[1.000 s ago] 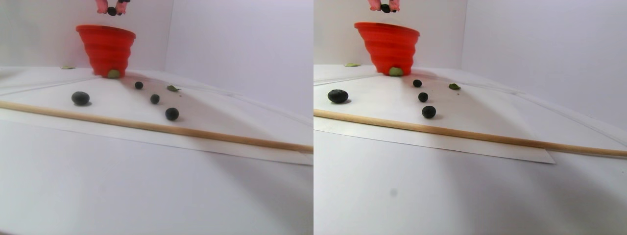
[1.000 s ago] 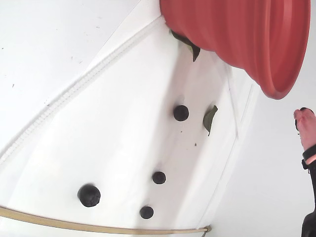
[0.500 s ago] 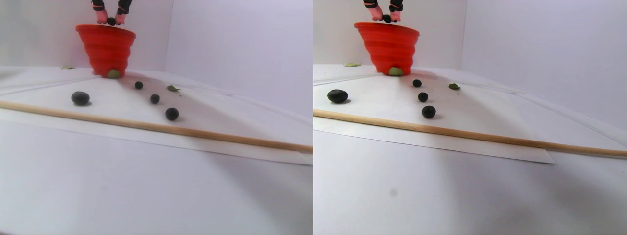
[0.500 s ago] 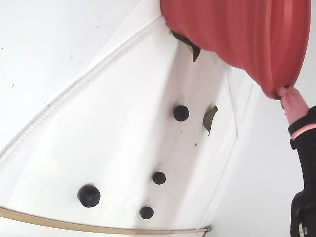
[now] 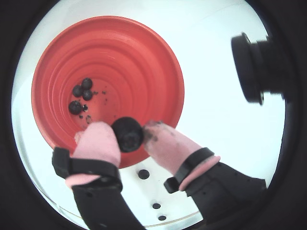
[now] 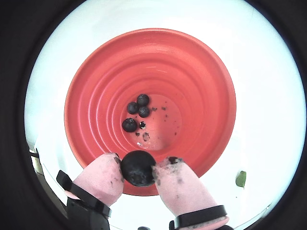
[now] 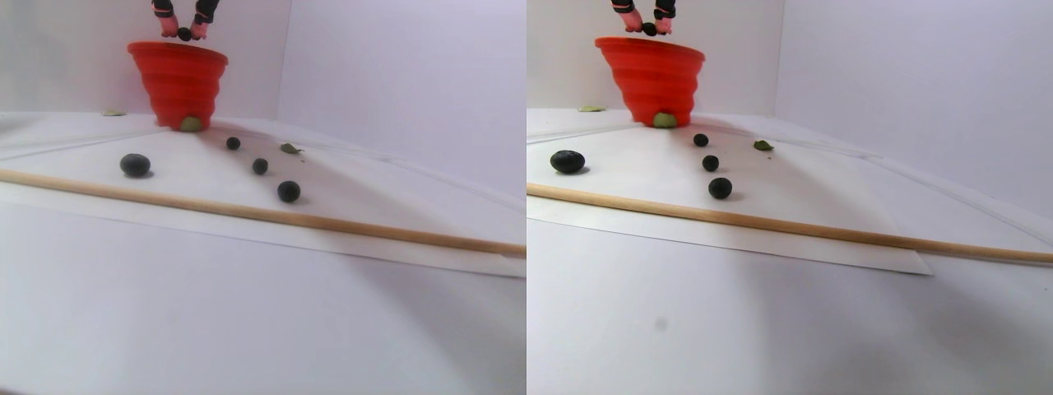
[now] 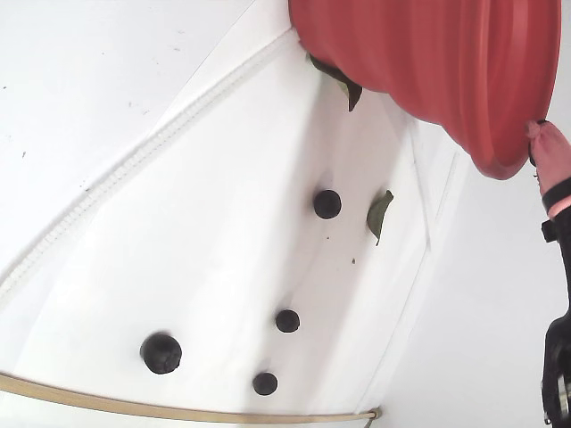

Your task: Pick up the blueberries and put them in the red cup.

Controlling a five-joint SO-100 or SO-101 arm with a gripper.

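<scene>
The red cup [image 6: 192, 76] stands at the back of the table, also in the stereo pair view [image 7: 178, 82] and the fixed view [image 8: 428, 62]. My gripper [image 6: 138, 168] with pink fingertips is shut on one blueberry [image 6: 138, 165], held just above the cup's near rim; it shows in both wrist views [image 5: 128, 135] and the stereo pair view [image 7: 185, 33]. Several blueberries [image 6: 136, 111] lie on the cup's bottom. Several more blueberries lie on the white sheet, the largest [image 7: 135, 164] apart at the left, the others [image 7: 260, 166] in a line. One pink finger [image 8: 546, 147] touches the picture's right edge by the rim.
A wooden stick [image 7: 247, 214] lies across the white sheet in front of the berries. Small green leaves [image 8: 378, 214] lie on the sheet, and a green lump [image 7: 191, 124] sits at the cup's base. A black camera [image 5: 256, 64] hangs beside the cup. White walls stand close behind.
The gripper moved back with the blueberry from in front of the cup to just over its rim. The berries on the sheet have not moved.
</scene>
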